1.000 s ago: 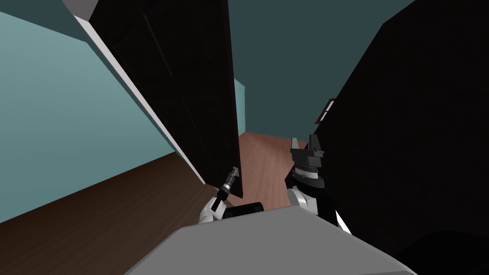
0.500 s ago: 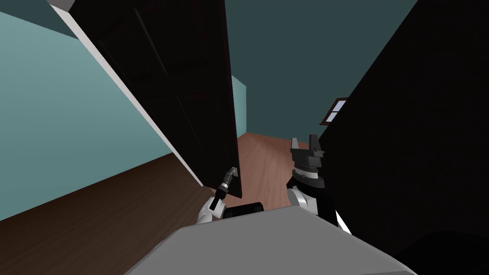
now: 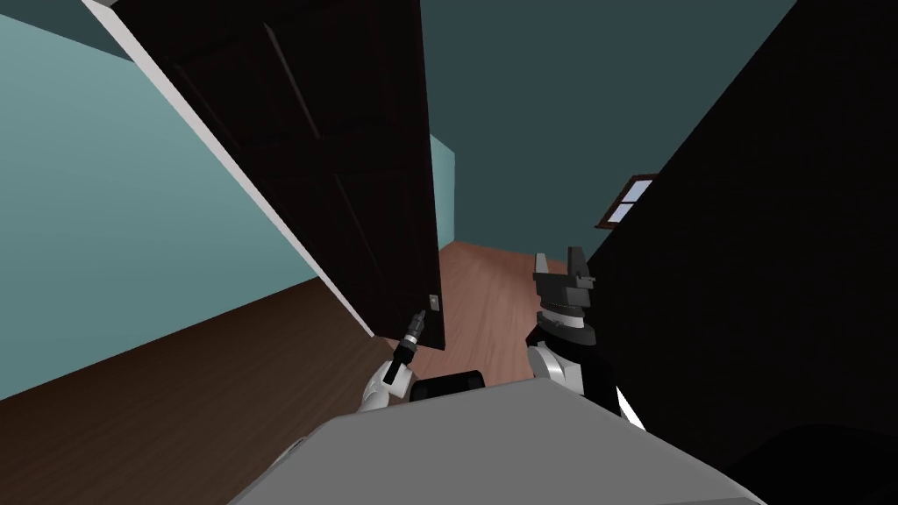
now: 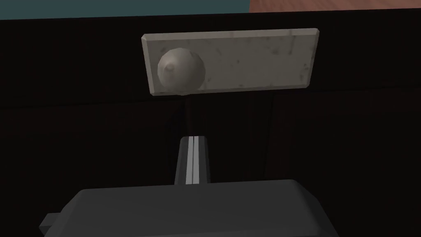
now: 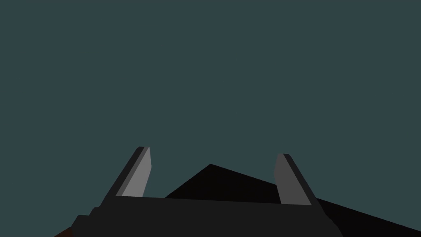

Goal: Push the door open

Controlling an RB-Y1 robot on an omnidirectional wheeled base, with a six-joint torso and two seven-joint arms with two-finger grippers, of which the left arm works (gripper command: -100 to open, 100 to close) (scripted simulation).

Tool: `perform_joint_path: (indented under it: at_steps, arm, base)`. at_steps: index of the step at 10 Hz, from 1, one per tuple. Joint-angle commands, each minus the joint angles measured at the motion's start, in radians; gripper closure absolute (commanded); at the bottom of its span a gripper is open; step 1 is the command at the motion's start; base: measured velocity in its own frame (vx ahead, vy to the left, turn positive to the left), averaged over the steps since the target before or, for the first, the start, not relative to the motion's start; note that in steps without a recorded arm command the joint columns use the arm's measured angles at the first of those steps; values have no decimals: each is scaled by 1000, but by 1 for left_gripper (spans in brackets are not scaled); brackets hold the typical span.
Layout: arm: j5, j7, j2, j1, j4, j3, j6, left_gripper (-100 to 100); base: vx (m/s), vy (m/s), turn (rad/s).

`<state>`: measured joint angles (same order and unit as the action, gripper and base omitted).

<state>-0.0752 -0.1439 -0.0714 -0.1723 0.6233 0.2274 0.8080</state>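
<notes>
Facing dark door (image 3: 351,175): left gripper (image 4: 193,140), fingers together, near its grey knob (image 4: 181,70).
Other arm: right gripper (image 3: 556,261), fingers apart, lower middle of frame.

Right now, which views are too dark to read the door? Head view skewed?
Head view: wide-lens splay and roll, door nearly black with faint panel lines, a black area to its right. Left wrist view: door face almost black; only the pale plate and knob catch light, beyond the shut left gripper. Right wrist view: even light, no glare; right gripper open.
</notes>
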Motion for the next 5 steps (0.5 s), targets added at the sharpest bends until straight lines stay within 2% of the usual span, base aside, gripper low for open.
perform_joint_path:
  at_steps: [1,4,5]
  arm:
    - [-1,-2,1,1,2,2,-1,-100]
    - [-2,-7,8,3,8,8,-3,-100]
    - [-2,-6,6,6,13,7,-6,-100]
  base:
    - [-203,35,28]
    - [-231,15,37]
    - [-100,5,2]
